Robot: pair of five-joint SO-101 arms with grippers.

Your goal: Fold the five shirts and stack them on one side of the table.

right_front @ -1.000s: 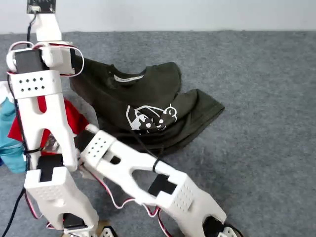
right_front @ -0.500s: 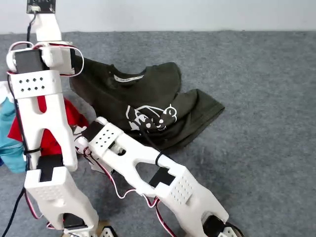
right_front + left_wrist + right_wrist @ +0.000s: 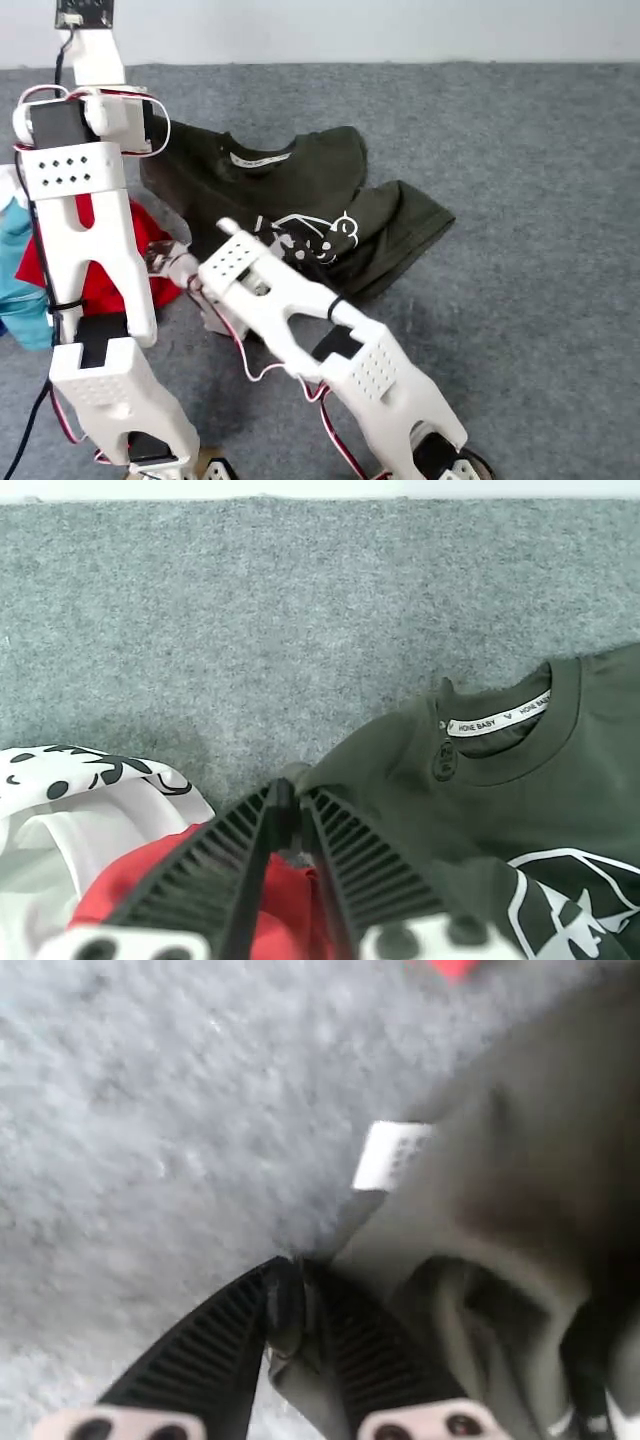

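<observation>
High view: dark green shirt (image 3: 300, 190) centre-left on grey table (image 3: 520, 200), red shirt (image 3: 150, 240) left of it.
Left wrist view: my left gripper (image 3: 291, 792) clenched on shirt's shoulder edge, lower centre.
Right wrist view: my right gripper (image 3: 293, 1278) pinching hem below white label (image 3: 392, 1155).

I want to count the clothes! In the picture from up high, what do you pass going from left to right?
teal shirt → red shirt → dark green shirt → bare grey table
</observation>
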